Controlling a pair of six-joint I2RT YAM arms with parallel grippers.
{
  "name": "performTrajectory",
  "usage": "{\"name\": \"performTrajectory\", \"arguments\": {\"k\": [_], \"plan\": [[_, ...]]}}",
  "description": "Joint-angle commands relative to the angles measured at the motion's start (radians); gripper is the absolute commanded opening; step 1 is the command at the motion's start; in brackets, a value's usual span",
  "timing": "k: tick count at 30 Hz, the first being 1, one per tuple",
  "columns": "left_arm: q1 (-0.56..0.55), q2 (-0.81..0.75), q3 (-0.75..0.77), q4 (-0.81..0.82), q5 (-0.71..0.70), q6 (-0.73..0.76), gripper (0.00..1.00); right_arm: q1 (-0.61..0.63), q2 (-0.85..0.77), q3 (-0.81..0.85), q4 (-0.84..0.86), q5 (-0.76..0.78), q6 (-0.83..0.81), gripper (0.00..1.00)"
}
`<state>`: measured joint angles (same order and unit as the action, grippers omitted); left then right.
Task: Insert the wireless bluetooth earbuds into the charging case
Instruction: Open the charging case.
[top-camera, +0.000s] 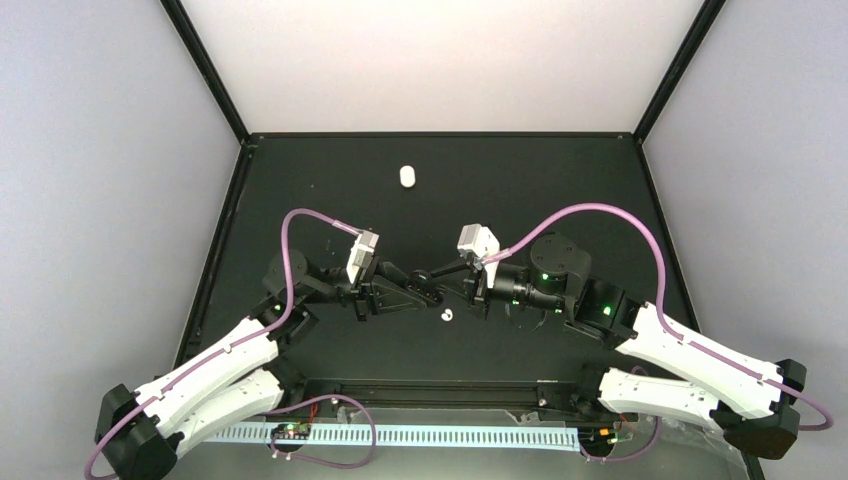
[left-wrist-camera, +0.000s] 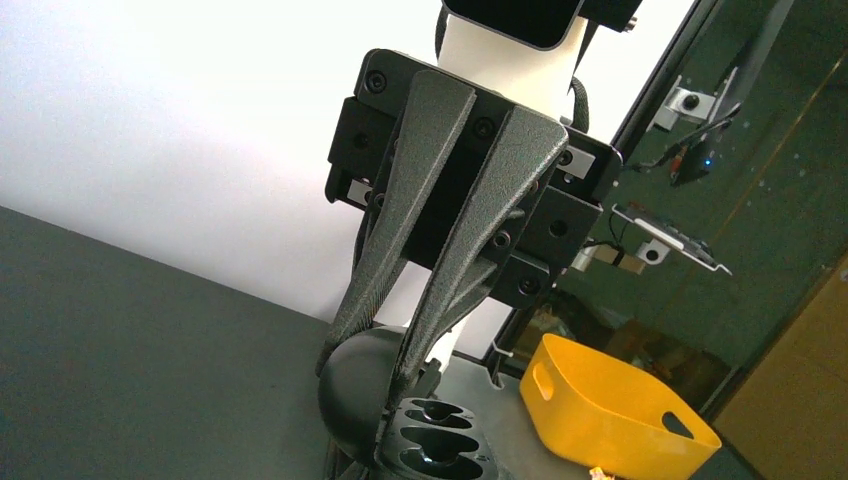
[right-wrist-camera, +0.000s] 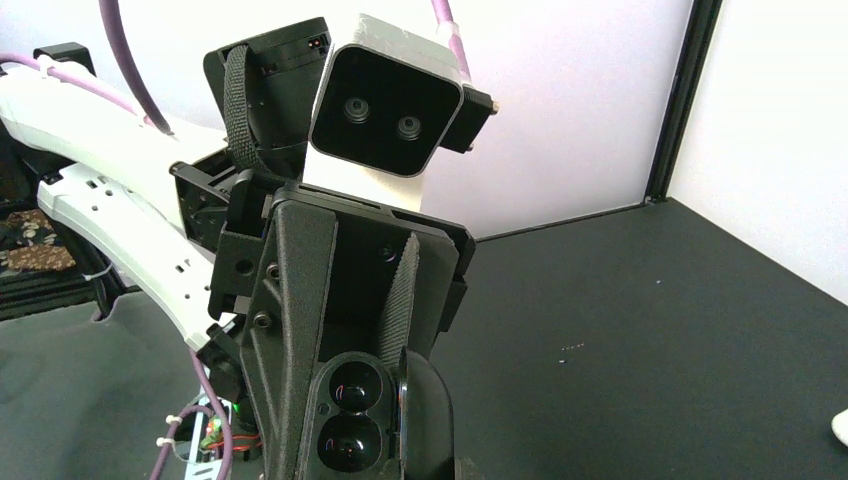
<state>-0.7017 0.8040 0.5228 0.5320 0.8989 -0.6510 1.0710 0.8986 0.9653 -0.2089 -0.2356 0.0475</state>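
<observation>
1. Your left claw (top-camera: 428, 292) and right claw (top-camera: 462, 283) both pinch narrow on the open charging case (left-wrist-camera: 435, 440) at mid-bench (top-camera: 300, 180)
2. Its sockets look empty, and one white earbud (top-camera: 446, 316) lies loose just beside the claws, so every insertion seems left to do

White shell links (top-camera: 215, 365) on both arms, black joints (top-camera: 285, 272) between them! Behind the left end effector (top-camera: 432, 293) a purple cable (top-camera: 300, 222) loops to a pale camera block (top-camera: 362, 252). It's the same behind the right end effector (top-camera: 467, 284). Close in, there are dark textured fingers (left-wrist-camera: 400, 220) and black screws (left-wrist-camera: 376, 82). Green lights (top-camera: 543, 278), probably status lamps, glow behind the right one.
</observation>
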Motion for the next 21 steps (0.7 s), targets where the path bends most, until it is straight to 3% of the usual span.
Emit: {"name": "performTrajectory", "arguments": {"k": [1,9,13,15,21], "plan": [[-0.004,-0.009,0.020,0.018,0.010,0.021,0.23,0.000,-0.003,0.020,0.043,-0.022,0.009,0.08],[-0.003,-0.011,0.019,0.014,0.009,0.027,0.18,0.000,-0.005,0.020,0.042,-0.022,0.008,0.08],[-0.004,-0.012,0.017,0.013,0.011,0.035,0.06,0.000,-0.009,0.020,0.041,-0.021,0.010,0.09],[-0.003,-0.014,0.016,0.011,0.012,0.038,0.02,0.000,-0.009,0.022,0.040,-0.018,0.013,0.11],[-0.004,-0.032,0.012,-0.001,0.004,0.056,0.01,0.000,-0.012,0.024,0.039,0.001,0.026,0.27]]}}
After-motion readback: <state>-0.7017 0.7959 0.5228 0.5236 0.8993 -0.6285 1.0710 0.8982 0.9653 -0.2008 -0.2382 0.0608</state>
